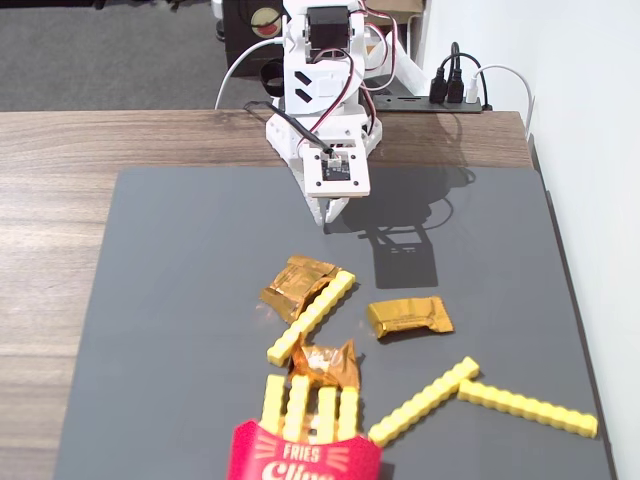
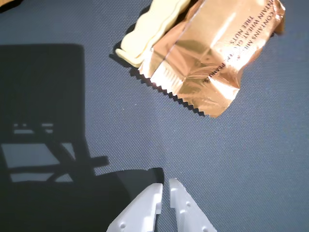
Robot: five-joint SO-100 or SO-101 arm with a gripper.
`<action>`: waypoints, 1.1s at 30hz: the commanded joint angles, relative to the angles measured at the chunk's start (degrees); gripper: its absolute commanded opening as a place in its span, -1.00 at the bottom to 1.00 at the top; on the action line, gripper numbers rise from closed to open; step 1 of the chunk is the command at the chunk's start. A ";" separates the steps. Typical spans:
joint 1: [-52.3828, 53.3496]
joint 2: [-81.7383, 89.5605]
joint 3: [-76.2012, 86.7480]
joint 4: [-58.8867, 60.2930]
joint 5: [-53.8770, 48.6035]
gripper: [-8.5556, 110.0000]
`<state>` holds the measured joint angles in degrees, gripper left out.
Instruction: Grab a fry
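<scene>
Several yellow studded fries lie on the grey mat. One fry lies diagonally in the middle, its upper end resting beside a gold foil wrapper. Two more fries lie at the lower right. Several stand in the red carton. My white gripper hovers over the mat's far part, above the middle fry and clear of it. In the wrist view the gripper is shut and empty, with the fry's end and the wrapper ahead at the top.
Another gold wrapper lies right of the middle fry, and a crumpled one sits above the carton. The wooden table shows left of the mat. A wall stands on the right; cables and a power strip lie behind the arm.
</scene>
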<state>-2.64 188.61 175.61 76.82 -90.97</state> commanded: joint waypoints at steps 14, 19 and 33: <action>-5.10 -16.17 -11.95 -1.23 9.84 -0.85; -9.32 -28.65 -21.88 -1.49 18.63 -0.85; -12.13 -57.66 -46.76 -2.90 35.42 -0.85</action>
<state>-14.59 133.42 133.59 75.06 -56.69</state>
